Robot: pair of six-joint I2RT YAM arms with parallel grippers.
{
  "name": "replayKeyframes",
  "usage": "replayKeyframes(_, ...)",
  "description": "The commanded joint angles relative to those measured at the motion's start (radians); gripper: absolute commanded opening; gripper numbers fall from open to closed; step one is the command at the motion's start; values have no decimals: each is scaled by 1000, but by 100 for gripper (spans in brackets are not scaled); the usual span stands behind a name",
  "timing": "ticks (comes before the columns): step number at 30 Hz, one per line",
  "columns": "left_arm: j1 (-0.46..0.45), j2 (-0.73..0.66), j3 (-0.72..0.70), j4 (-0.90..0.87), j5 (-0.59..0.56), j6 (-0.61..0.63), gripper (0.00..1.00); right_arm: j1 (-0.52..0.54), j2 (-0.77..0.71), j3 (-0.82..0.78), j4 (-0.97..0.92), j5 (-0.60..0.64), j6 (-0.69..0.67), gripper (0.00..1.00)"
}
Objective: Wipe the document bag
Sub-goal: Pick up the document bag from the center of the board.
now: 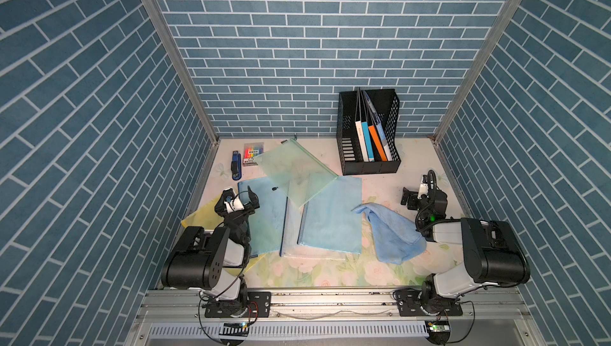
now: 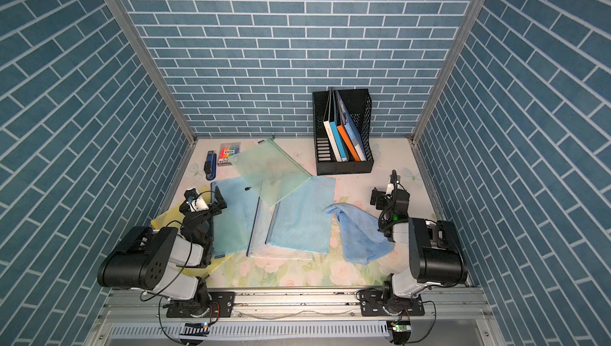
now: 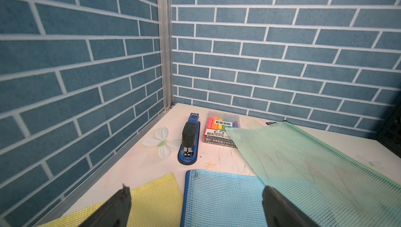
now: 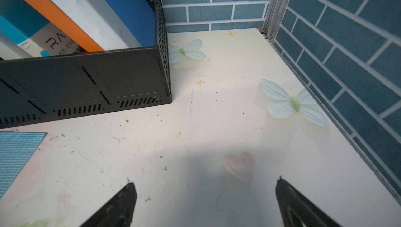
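**Five bags are lying spread out; both grippers are hanging open and empty**

Counting from the left: one yellow document bag (image 1: 201, 215) is lying against the left wall rail. The left gripper (image 3: 195, 190) is hanging over the line where that bag meets the left blue document bag (image 1: 264, 222), its fingers spread wide and holding nothing. Behind them, one stapler (image 1: 235, 165) and one highlighter pack (image 1: 253, 154) are sitting side by side.

One pale document bag (image 1: 291, 235) is showing between the two blue ones, and the right blue document bag (image 1: 334, 218) is covering part of it. One green document bag (image 1: 294, 172) is lying tilted on top, overlapping both blue bags and a corner of the highlighter pack.

One file holder (image 1: 370, 165) is standing at the back wall. One cloth (image 1: 393, 235) is lying crumpled just right of the bags. The right gripper (image 4: 205, 182) is hanging over bare table (image 1: 373, 185), fingers apart and empty.

Open room is remaining along the front edge and between the file holder and the right wall.
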Motion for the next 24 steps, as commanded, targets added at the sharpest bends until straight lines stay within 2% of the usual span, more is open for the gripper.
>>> replayKeyframes(1,4,2,40,-78,22,7,100,-7,6,21,-4,4,8,99)
replayKeyframes(8,4,-4,15,-35,10,6,100,-5,-6,16,-5,43,18,99)
replayKeyframes(10,-4,-41,7,-59,-11,5,100,-5,-61,30,-74,63,23,99)
replayKeyframes(14,-22,-195,115,-379,-106,-6,98,-4,-241,155,-436,79,62,97)
replayKeyframes(16,-24,-255,213,-566,-98,-56,97,3,-295,255,-620,38,102,97)
replayKeyframes(18,-26,-289,306,-729,-38,-138,95,24,-313,355,-768,19,133,97)
replayKeyframes(20,-44,-284,376,-844,14,-234,94,49,-306,436,-891,7,155,96)
replayKeyframes(24,-112,-166,573,-1125,51,-422,92,135,-253,594,-1169,14,173,96)
